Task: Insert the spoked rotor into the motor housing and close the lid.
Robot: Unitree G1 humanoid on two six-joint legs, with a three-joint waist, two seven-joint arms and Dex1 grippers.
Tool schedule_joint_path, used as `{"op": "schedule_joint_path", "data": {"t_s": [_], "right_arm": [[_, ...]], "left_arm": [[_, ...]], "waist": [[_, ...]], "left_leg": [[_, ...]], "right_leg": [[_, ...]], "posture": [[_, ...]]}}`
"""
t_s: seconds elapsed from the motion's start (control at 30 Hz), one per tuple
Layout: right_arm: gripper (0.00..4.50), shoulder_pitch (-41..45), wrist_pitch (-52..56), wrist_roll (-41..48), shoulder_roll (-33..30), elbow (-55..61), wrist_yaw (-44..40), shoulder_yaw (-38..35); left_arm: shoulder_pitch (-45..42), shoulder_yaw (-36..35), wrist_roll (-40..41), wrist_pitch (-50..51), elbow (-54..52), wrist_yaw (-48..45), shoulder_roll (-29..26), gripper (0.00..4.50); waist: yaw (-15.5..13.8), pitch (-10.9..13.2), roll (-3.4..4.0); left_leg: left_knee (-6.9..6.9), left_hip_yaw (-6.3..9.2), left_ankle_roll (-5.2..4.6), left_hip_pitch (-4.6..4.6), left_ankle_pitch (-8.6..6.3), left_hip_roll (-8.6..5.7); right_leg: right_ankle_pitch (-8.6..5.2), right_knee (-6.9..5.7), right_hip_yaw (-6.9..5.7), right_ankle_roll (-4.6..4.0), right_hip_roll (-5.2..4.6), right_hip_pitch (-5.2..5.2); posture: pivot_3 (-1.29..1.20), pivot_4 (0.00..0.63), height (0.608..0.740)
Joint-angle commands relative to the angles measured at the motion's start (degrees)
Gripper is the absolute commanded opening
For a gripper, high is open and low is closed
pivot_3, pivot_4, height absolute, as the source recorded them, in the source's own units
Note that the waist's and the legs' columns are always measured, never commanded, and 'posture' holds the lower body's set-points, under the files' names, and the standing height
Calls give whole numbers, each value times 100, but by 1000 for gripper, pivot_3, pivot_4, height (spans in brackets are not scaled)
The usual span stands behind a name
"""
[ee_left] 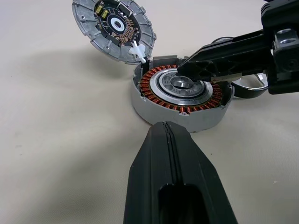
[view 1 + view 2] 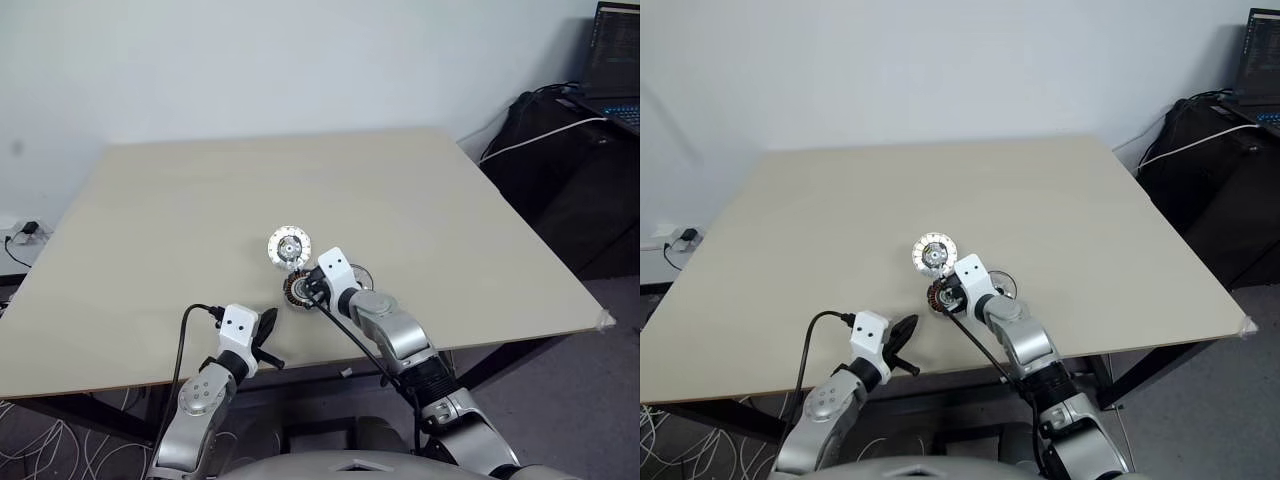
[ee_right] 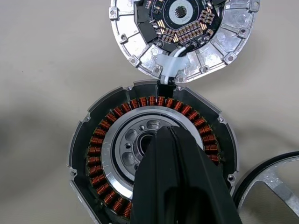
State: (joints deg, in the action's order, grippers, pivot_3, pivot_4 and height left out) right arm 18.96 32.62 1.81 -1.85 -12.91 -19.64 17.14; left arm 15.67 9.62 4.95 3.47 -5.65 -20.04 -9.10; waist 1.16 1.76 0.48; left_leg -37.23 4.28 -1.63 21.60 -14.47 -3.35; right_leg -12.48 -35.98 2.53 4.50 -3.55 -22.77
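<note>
Right wrist view: your right tool [image 3: 170, 133], shut and empty, points into the hub of the motor housing [image 3: 100, 149] on the bench [image 3: 42, 70]. The left tool [image 1: 166, 128], also shut and empty, hovers short of it. The spoked rotor [image 3: 275, 179] lies just beside the housing. It looks like rigid, slick metal, so grip it by the rim. The lid [image 3: 224, 32] is tethered by thin white wires, so handle it gently.

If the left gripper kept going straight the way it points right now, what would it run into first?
Most likely the motor housing: the shut left gripper aims at its grey outer wall, with bare table between them. The right gripper already rests over the housing's centre, further along that line.
</note>
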Motion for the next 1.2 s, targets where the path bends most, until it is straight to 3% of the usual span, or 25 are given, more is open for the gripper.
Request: {"op": "schedule_joint_path", "data": {"t_s": [0.03, 0.6, 0.73, 1.0, 1.1, 1.2], "right_arm": [[19, 98, -75, -21, 23, 140, -84, 40], [19, -160, 142, 2, -130, 480, -414, 244], [19, -309, -125, 160, -38, 766, -195, -133], [19, -1270, 40, 675, -470, 2647, 6, -1221], [565, -1671, 280, 869, -689, 3048, 79, -1699], [1497, -1907, 403, 947, -820, 3149, 133, -1919]], "left_arm": [[-66, -26, 17, -43, -175, 16, 4, 0], [-113, -48, 17, -28, -107, 23, -1, 0], [-108, -61, -13, -39, -120, 66, 1, 0], [-4, -108, 75, 151, -195, 115, -14, 0], [-33, -62, 90, 171, -158, 48, -15, 0], [-64, -37, 82, 186, -138, 22, -9, 0]], "waist": [[4, 0, 0], [4, 0, 0], [2, 0, 0], [-51, 2, 1], [-57, 3, 2], [-42, 6, 5]], "left_leg": [[0, 0, 0, 0, 0, 0], [0, 0, 0, -1, 0, 0], [0, 0, 0, -1, 0, 0], [0, 1, 0, 2, -1, -2], [0, 1, 0, 2, -1, 0], [-1, 0, 0, 2, -1, 0]], "right_leg": [[0, 0, 0, 0, 0, 0], [0, 0, 0, 0, 0, 1], [0, 0, 0, 0, 0, 0], [-2, 4, -1, 3, -5, 1], [-5, 3, -2, 0, -5, 2], [-5, 3, -1, 0, -6, 2]], "posture": [[0, 0, 740], [0, 0, 740], [0, 0, 740], [0, 0, 740], [0, 0, 740], [0, 0, 740]]}}
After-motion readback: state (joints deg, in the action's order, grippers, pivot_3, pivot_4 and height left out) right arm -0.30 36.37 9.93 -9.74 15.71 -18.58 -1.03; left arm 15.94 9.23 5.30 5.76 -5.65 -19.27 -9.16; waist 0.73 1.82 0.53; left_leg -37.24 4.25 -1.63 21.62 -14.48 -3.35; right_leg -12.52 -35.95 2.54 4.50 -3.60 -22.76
